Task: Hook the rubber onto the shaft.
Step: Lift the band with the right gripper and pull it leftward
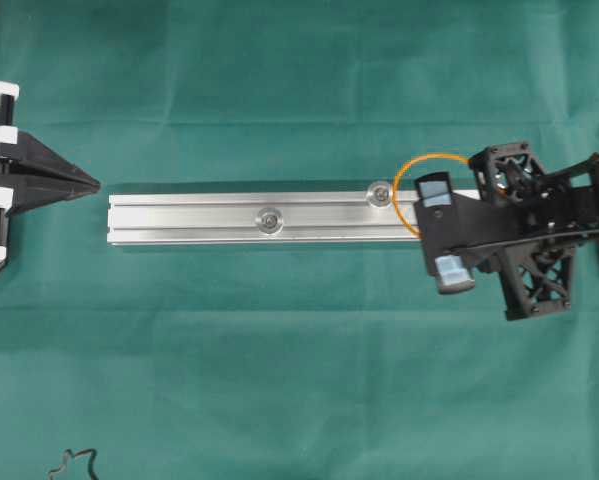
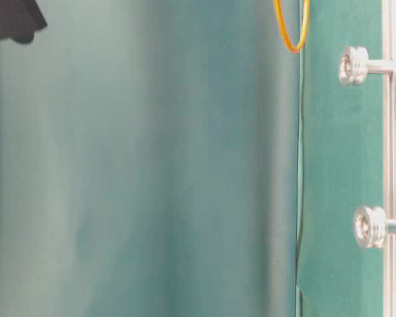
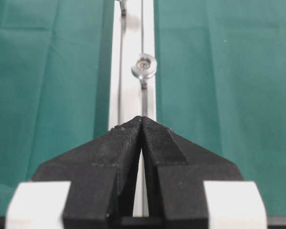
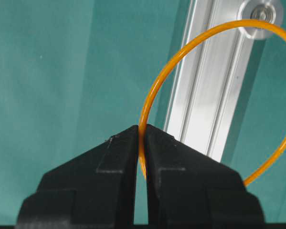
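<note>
At nine o'clock in the overhead view the left end effector is held high over the green worktop, its fingers pressed together on nothing and pointed along the rail, clear of its near end. A dark cord lies at seven o'clock, apart from everything. Along the rail stand two shafts: one near the middle, the other toward three o'clock. Beyond it, the right end effector is closed on the rubber band, pinching a single strand of the loop; the rest hangs open at twelve o'clock from the fingertips, over the rail's far end, with the nearer shaft just beside its rim. The arm reaches in from three o'clock, wrist tipped downward. The band looks light, soft and stretchy, likely to sag or twist, so a pinch on one edge seems right, leaving the loop free to drop over the shaft head.
</note>
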